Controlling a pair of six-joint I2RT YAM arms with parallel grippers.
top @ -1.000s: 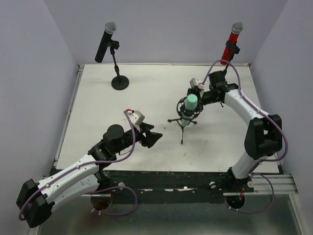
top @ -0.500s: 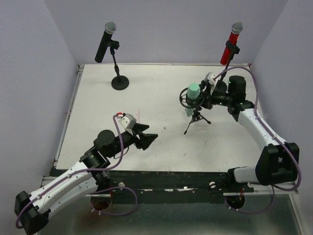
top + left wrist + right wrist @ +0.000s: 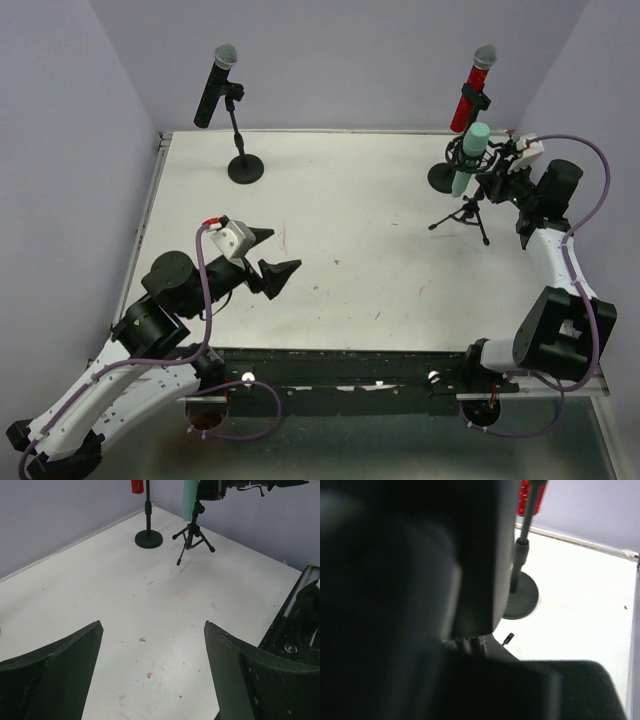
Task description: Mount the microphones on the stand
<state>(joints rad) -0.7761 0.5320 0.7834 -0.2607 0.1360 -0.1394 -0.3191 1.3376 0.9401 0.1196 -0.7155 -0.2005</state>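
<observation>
White flat table [image 3: 330, 200]: work surface, walled on three sides. Left arm, near-left: left gripper [image 3: 152, 626] spread wide, empty, hanging above bare table, well apart from every stand. Right arm, far-right corner: right gripper [image 3: 492, 172] pressed together on the black tripod stand [image 3: 465, 212] at its ring cradle. That cradle carries the all-teal stick microphone [image 3: 469, 160], head up. Black round-base stand [image 3: 245, 168], far left, holds the black microphone with silver mesh head [image 3: 214, 88]. A second round-base stand [image 3: 440, 178], just beside the tripod, holds the red microphone with silver mesh head [image 3: 471, 92]. Step judged: all three microphones seated; the tripod is being placed. Next move calls for level lowering, a clean release, and a withdrawal that avoids the neighbouring base. The overhead view alone shows all three microphones. The left wrist and overhead views show the tripod legs, though whether they bear on the table cannot be told. The right wrist is largely blocked, showing the red microphone's lower end, pole and base.
</observation>
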